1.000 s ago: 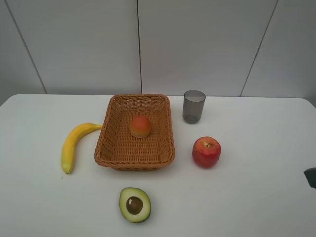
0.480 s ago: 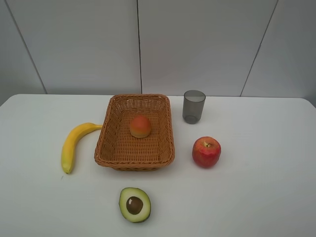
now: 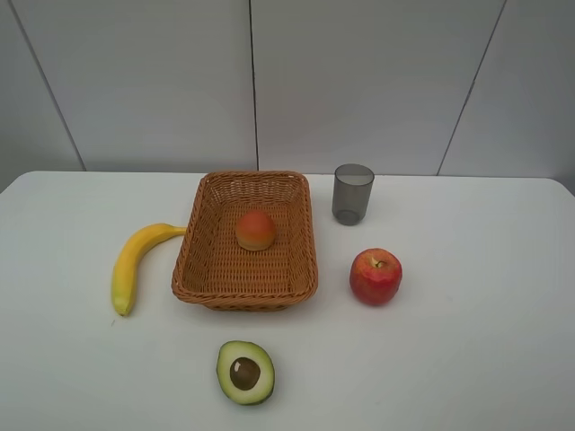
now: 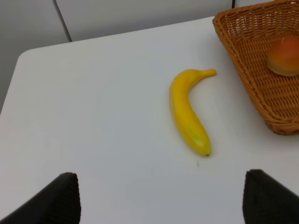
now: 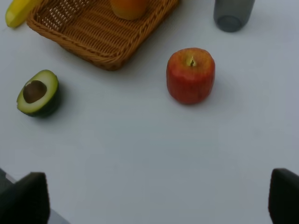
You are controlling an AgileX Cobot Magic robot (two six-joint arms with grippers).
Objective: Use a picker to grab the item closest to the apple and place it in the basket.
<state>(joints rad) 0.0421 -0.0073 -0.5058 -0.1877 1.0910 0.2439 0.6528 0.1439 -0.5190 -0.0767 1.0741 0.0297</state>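
Both pincers, left (image 4: 159, 198) and right (image 5: 154, 198), are standing wide apart, empty. The risk: mistaking the avocado (image 3: 245, 372) for the cup (image 3: 353, 193), sitting nearer the apple (image 3: 375, 277).

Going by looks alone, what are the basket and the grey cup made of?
Basket: woven wicker or rattan, possibly a plastic imitation; its brown strands show a matte ribbed weave with a braided rim. Cup: probably translucent smoky-grey plastic, since the wall looks smooth and lets light through, though tinted glass cannot be ruled out.
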